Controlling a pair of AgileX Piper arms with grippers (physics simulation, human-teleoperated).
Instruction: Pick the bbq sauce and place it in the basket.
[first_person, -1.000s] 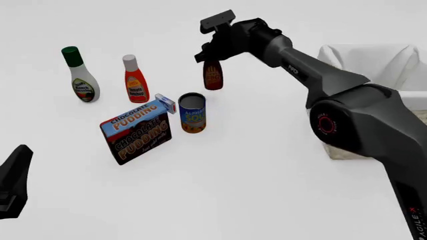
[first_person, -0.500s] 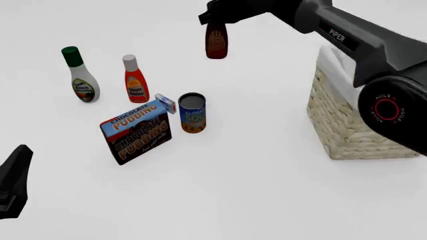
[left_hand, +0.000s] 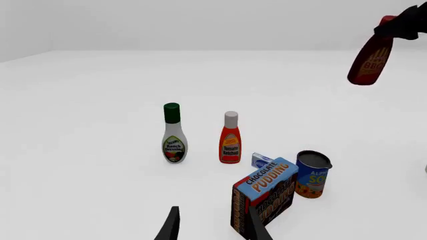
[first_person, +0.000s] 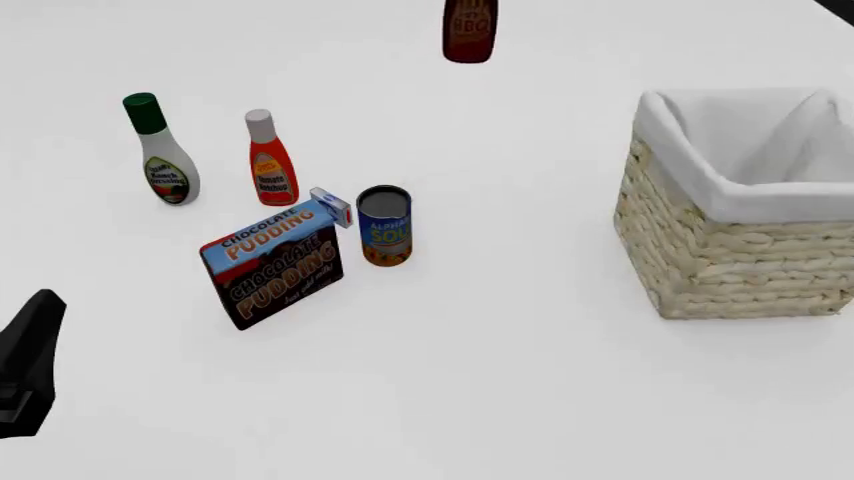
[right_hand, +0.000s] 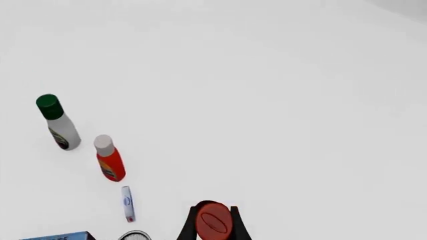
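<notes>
My right gripper (right_hand: 213, 227) is clamped on the bbq sauce (first_person: 470, 30) at its red cap, bottle hanging cap-up, slightly tilted, high above the table, left of the basket (first_person: 727, 250). Left gripper (left_hand: 213, 227) sits parted, empty.

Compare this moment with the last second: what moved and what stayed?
The right gripper, shut on the bbq sauce, raised it off the table and carried it higher and a little right, toward the basket; the arm has left the front view. The left gripper and the other groceries stayed put.
</notes>
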